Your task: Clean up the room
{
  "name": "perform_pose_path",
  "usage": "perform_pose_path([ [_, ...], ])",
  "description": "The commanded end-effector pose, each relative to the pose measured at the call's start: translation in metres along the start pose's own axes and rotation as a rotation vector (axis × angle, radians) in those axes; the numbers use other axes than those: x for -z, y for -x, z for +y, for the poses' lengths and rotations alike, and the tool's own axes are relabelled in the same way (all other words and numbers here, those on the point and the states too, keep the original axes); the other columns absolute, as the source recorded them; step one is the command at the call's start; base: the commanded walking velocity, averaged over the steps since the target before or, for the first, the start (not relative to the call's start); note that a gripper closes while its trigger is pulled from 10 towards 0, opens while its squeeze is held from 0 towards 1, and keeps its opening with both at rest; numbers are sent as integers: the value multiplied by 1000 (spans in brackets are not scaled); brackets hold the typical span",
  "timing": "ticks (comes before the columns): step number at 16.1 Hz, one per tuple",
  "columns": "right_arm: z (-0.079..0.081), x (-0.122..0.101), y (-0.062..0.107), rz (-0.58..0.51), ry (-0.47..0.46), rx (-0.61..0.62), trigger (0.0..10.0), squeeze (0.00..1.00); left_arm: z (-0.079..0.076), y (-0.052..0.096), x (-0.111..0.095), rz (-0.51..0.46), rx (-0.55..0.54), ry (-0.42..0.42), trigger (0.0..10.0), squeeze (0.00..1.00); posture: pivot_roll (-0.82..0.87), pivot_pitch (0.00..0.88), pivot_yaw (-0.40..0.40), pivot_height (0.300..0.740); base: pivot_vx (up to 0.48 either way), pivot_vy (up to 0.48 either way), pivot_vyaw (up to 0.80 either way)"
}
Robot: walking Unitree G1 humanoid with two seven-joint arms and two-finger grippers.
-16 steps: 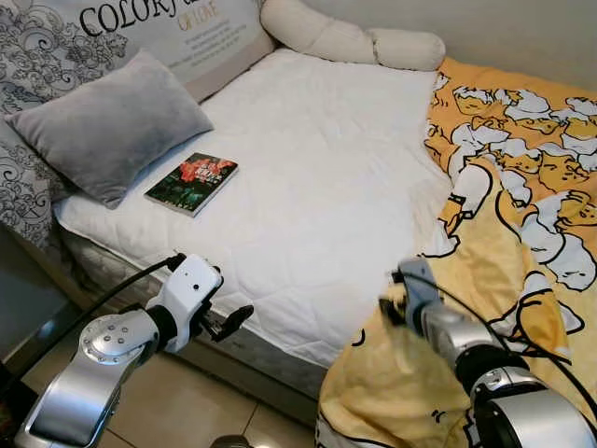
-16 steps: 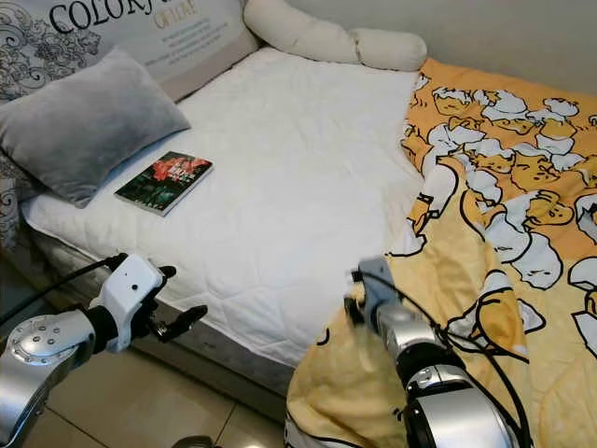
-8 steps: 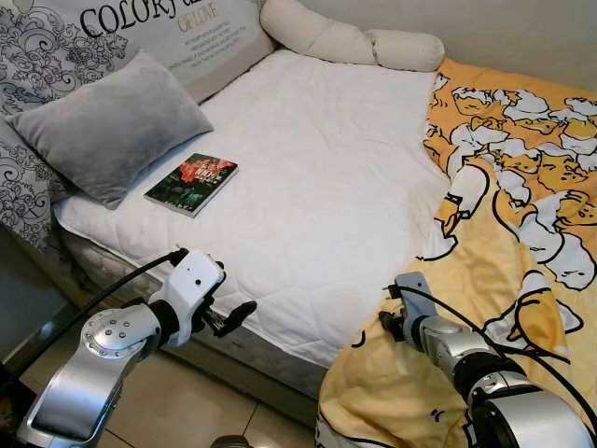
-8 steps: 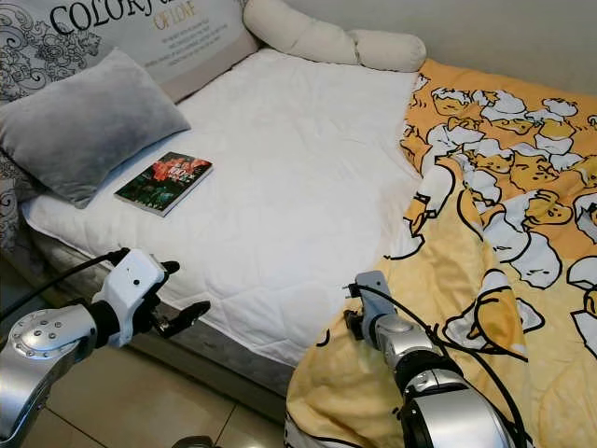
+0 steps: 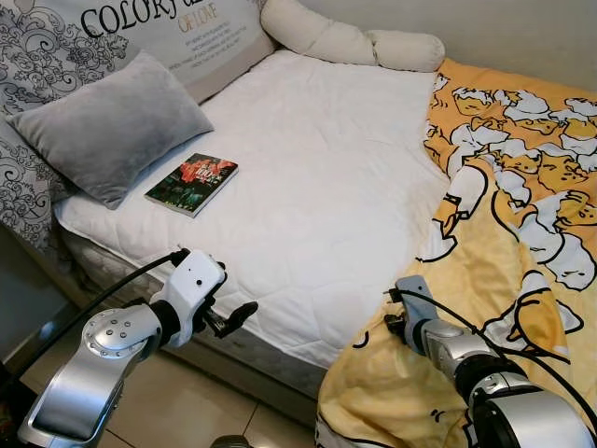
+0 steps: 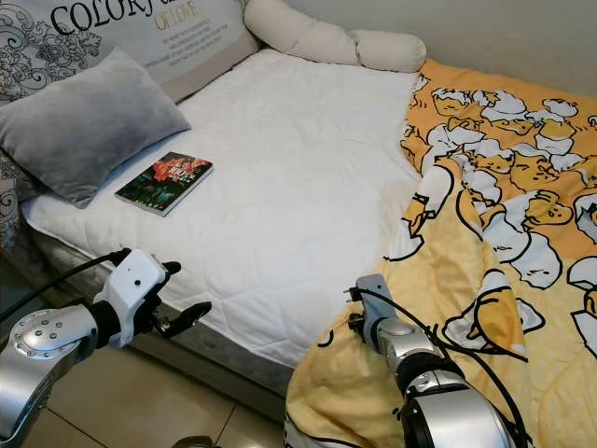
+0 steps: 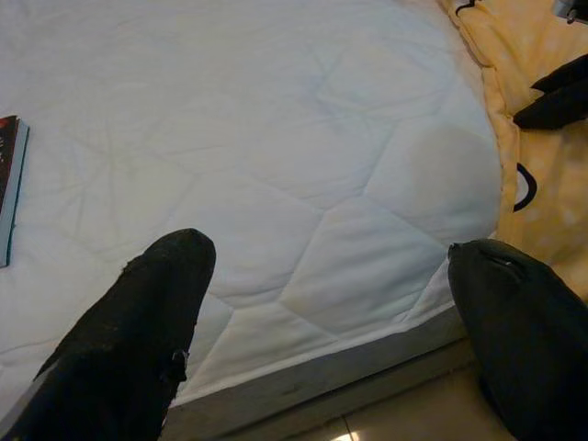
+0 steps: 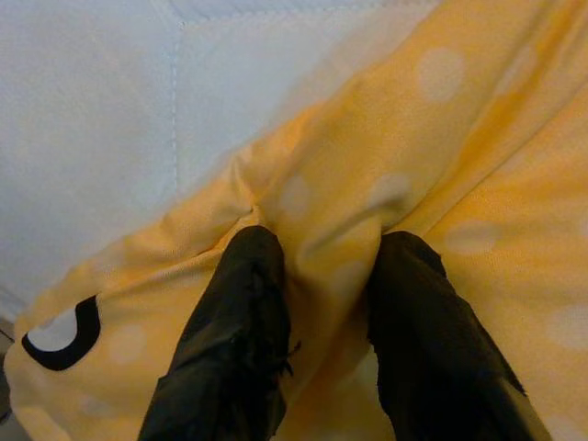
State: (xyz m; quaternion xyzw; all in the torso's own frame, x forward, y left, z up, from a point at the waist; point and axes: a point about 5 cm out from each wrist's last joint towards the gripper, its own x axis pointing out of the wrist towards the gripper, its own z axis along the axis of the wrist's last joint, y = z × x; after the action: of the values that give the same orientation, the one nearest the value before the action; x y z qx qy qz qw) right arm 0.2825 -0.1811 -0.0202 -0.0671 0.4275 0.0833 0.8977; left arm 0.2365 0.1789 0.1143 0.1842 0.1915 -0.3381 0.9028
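Bed (image 5: 317, 177) ahead, mattress edge nearest. Pillow (image 5: 107, 126) at left on mattress; book (image 5: 192, 183) just right of it. Bolster (image 5: 350, 39) at far edge. Blanket (image 5: 522, 233) over right side, spilling off front corner. Left gripper (image 5: 233, 317) before mattress edge; right gripper (image 8: 317, 276) at blanket's front fold.

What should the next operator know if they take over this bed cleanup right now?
Right hand: shut on a fold of the yellow blanket at the near edge of the bed.
Left hand: open, hovering at the front edge of the white mattress, holding nothing.
Book lies on the mattress beside the grey pillow.
Done: blanket gripped.
Left: the blanket is bunched over the robot's right side of the bed and hangs off the edge; it needs spreading, and the book probably needs putting away.
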Motion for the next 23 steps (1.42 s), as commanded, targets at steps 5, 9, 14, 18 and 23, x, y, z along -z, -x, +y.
perform_pose_path([
  [5, -7, 6, 2, 5, -28, -17, 0, 0, -3, -2, 2, 13, 25, 5, 10000, 0, 165, 0, 0, 740, 0, 0, 0],
  [9, -7, 4, 3, -14, -23, -74, 0, 0, -5, -2, 3, 20, 27, -5, 10000, 0, 170, 0, -7, 740, 0, 0, 0],
  [14, 1, -9, 12, -67, 53, -473, 0, 0, -8, 3, 6, 24, 20, 3, 10000, 0, 170, 0, -16, 740, 0, 0, 0],
  [18, 6, -7, 43, -122, 178, -890, 0, 0, -10, 2, 9, 30, 28, 10, 10000, 0, 156, 0, -7, 740, 0, 0, 0],
  [23, 19, 1, 74, -127, 262, -1098, 2235, 0, -12, 1, 10, 36, 47, 6, 10000, 0, 140, 0, 13, 740, 0, 0, 0],
])
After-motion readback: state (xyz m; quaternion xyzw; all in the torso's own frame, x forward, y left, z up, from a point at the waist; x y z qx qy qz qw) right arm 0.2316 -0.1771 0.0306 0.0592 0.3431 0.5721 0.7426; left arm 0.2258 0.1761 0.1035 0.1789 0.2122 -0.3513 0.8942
